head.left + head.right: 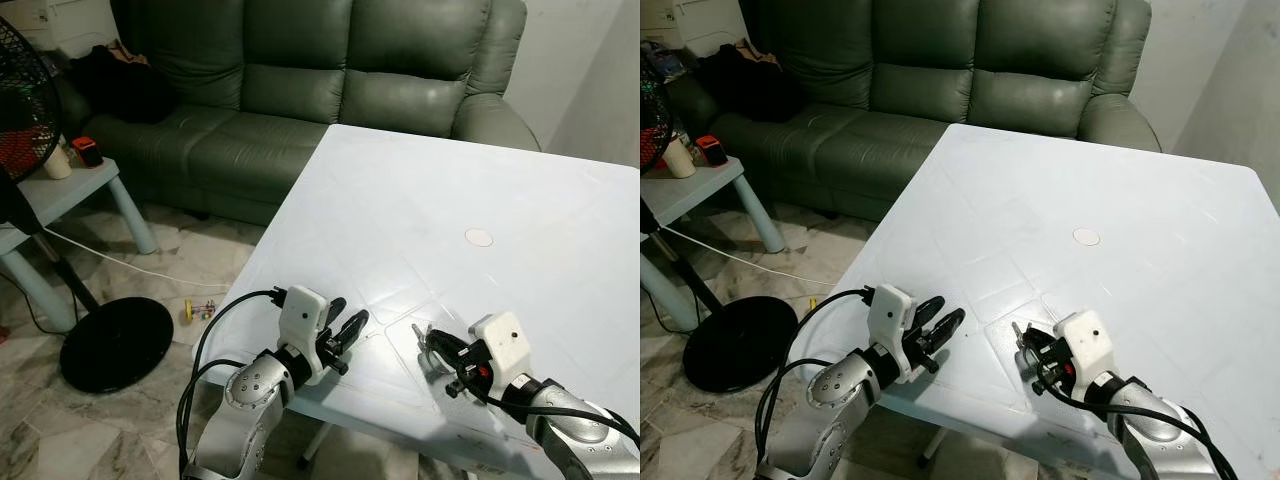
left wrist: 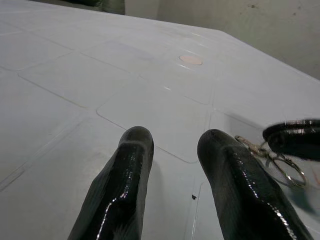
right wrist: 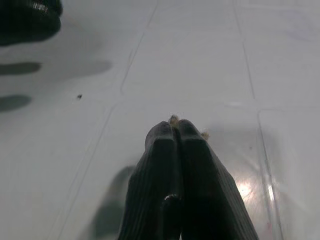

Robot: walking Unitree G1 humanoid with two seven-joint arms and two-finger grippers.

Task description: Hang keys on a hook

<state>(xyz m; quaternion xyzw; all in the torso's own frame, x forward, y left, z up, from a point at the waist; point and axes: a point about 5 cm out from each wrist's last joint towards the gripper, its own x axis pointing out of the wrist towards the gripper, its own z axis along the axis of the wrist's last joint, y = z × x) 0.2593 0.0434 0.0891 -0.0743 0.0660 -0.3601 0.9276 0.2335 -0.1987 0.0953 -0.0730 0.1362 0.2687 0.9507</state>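
While the right gripper (image 1: pixel 432 347) pinches the small metal keys (image 2: pixel 270 157) at its fingertips above the pale blue plastic table (image 1: pixel 520 200), the grip looks thin; a jolt could drop them. Beside it, the left gripper (image 1: pixel 350 327) rests parted, empty.

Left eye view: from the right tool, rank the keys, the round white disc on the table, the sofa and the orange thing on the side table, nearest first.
1. Keys: pinched at the tips of the right tool, on the table's near edge.
2. Round white disc: mid-table, ahead of it.
3. Sofa: beyond the table's far edge.
4. Orange thing: on the side table, far to the left.
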